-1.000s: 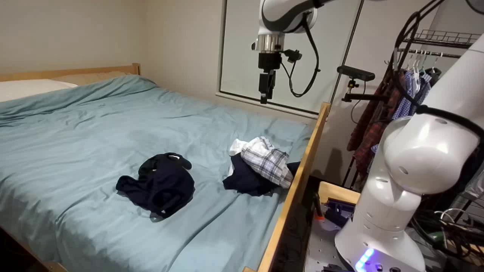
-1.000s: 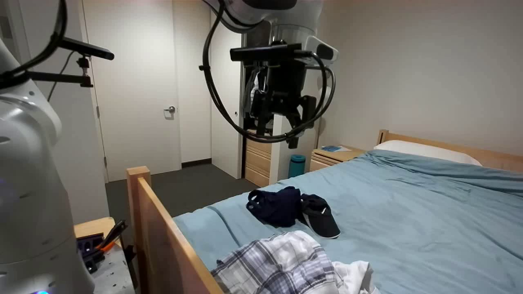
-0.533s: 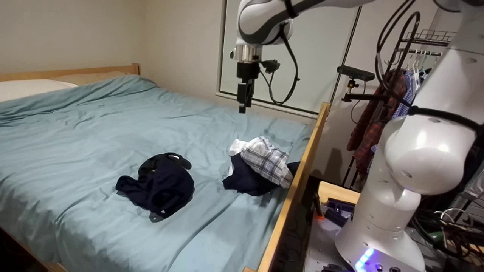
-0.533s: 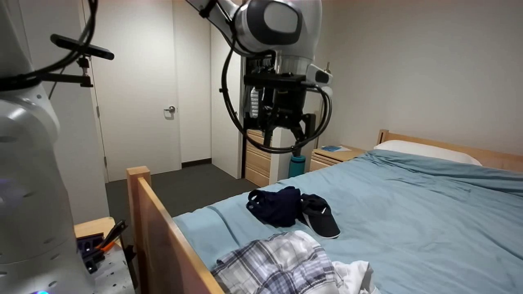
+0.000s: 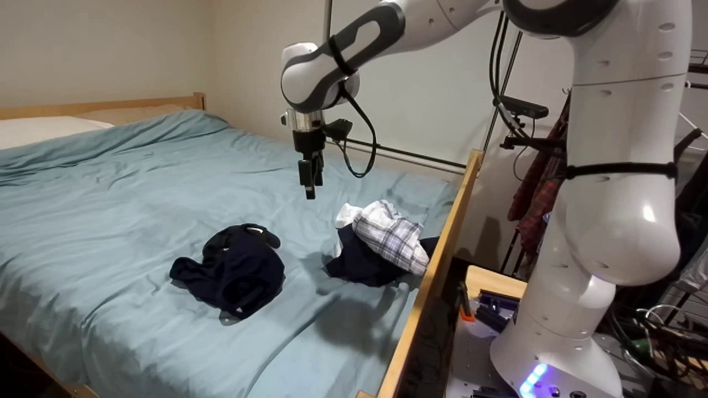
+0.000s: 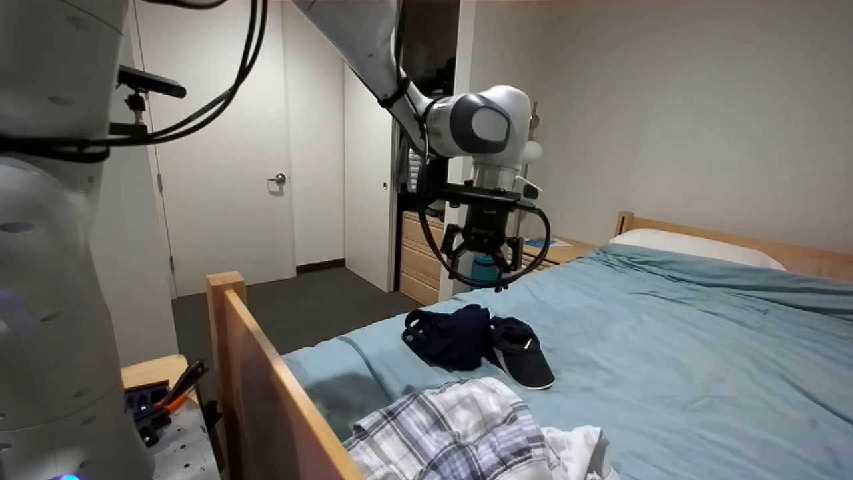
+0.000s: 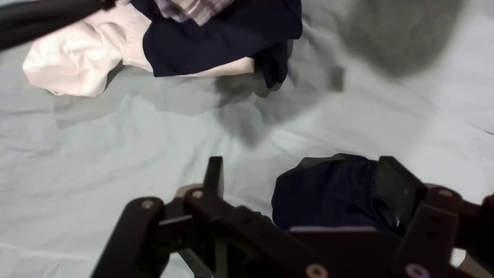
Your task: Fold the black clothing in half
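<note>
The black clothing, very dark navy, lies crumpled on the blue bed sheet. It also shows in an exterior view and in the wrist view, where the gripper partly covers it. A black cap lies against it. My gripper is empty and hangs above the bed, between this clothing and a second pile; it shows also in an exterior view. In the wrist view the jaws stand wide apart, with sheet and dark cloth seen below between them, not touched.
The second pile has a plaid shirt, another dark garment and a white cloth. The wooden bed rail stands between the bed and the arm's base. A black cable loops beside the gripper.
My gripper has moved down and away from the base, coming lower over the bed and closer to the black clothing. The clothing and the second pile have not moved.
</note>
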You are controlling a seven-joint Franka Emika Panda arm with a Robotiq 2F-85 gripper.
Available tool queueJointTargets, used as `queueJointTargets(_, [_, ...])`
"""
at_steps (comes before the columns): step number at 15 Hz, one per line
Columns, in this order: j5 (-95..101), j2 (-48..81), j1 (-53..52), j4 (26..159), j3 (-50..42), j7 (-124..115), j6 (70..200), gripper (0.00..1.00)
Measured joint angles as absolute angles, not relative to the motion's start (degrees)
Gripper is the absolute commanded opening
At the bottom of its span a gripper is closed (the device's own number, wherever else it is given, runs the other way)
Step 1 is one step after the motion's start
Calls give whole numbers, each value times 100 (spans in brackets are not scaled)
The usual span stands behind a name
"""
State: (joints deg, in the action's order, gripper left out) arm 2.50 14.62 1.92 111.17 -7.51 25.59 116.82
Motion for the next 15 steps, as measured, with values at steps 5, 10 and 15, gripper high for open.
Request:
queueJointTargets(5, [239,1465,258,11062,-688,2590,11673,100])
queueJointTargets(10, [236,2009,332,10955,-282,2868,12297,100])
queueJointTargets(15, [-92,3287,469,10248,84,2865,13403,100])
